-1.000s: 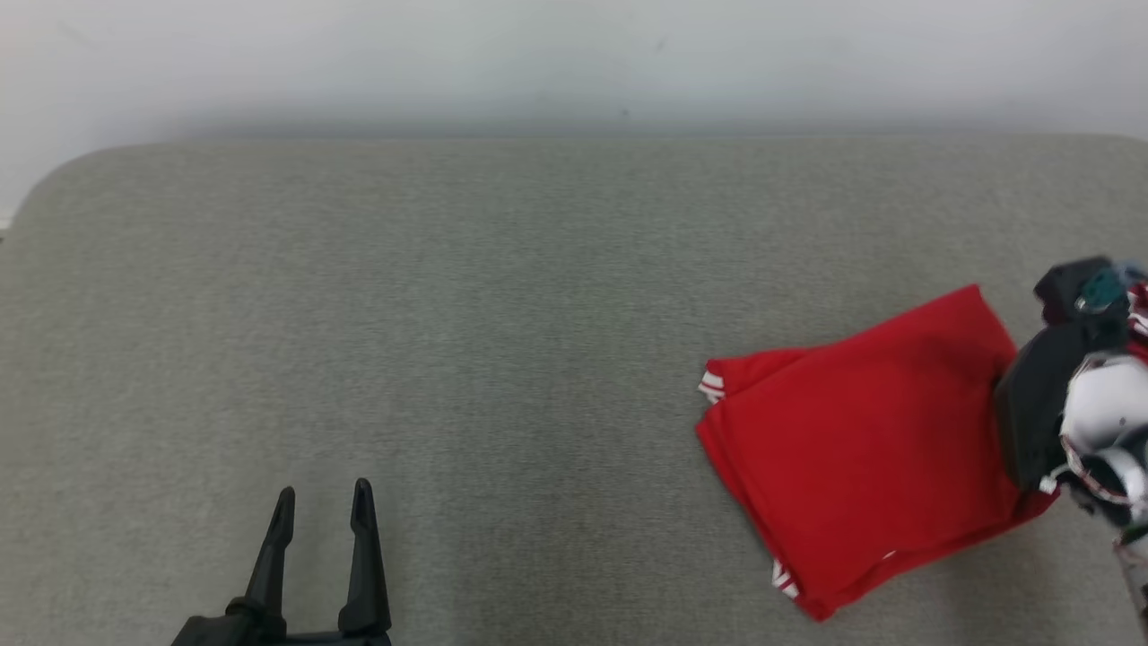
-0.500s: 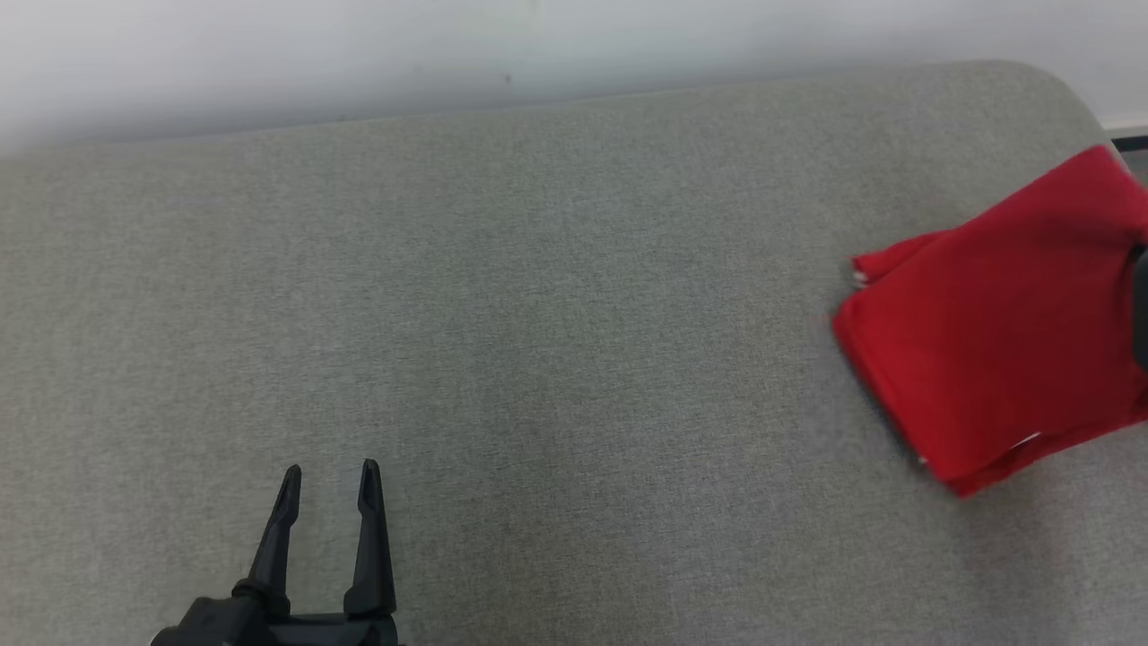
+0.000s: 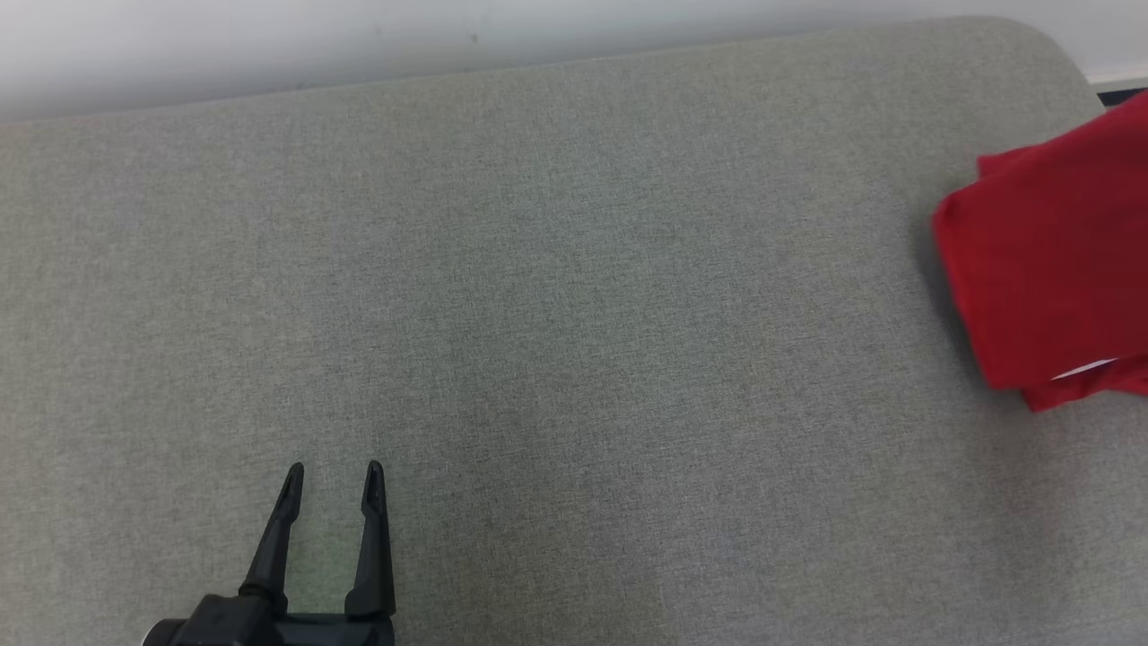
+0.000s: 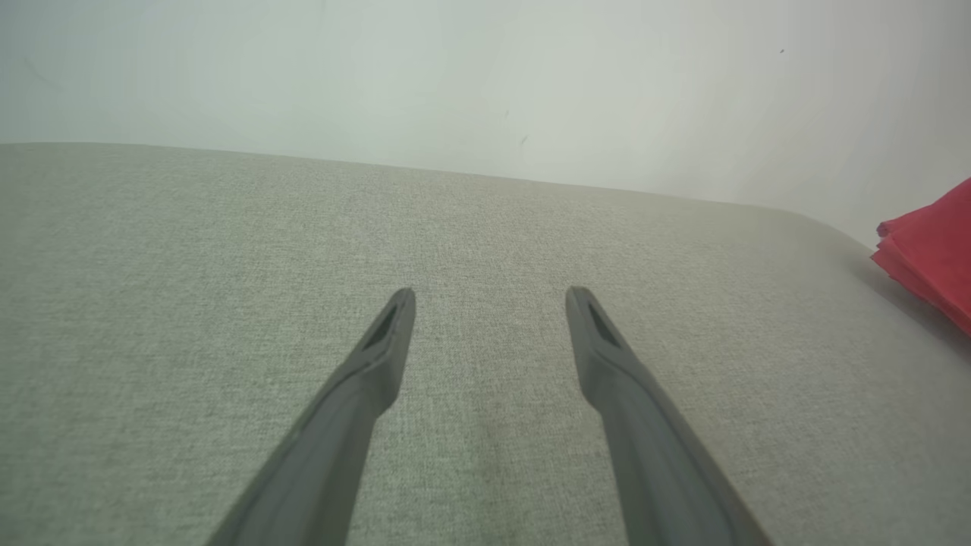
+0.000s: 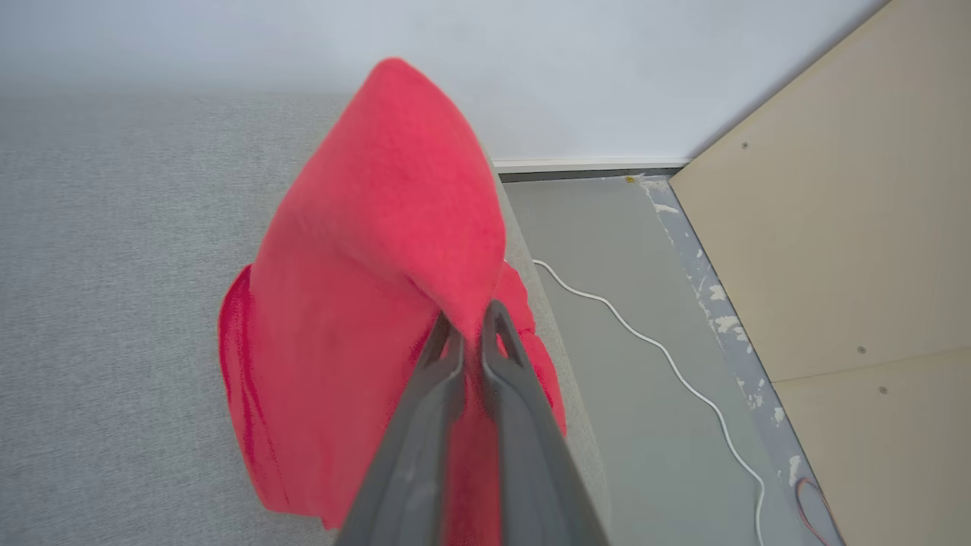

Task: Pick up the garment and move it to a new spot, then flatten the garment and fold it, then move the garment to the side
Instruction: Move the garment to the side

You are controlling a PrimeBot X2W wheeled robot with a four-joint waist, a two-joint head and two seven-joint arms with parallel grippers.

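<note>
Item: red garment (image 3: 1058,260), folded, at the right edge of the head view and cut off by the frame, over the grey upholstered surface (image 3: 574,314) near its rounded upper-right corner. In the right wrist view one fold rises to a peak at centre and the rest hangs down beside the surface's edge. Whether the lower layers touch the surface cannot be told. Surround: open surface runs from the garment to the left of the frame, with a pale wall (image 3: 269,36) along the top. Past the edge, at the right of the right wrist view, are grey floor (image 5: 630,364), a white cable (image 5: 654,343) and a beige panel (image 5: 834,227). Right gripper (image 5: 472,322): fingers nearly together, pinching the garment's cloth. Left gripper (image 3: 334,471): lower left of the head view, fingers spread wide, holding nothing, well apart from the garment.
</note>
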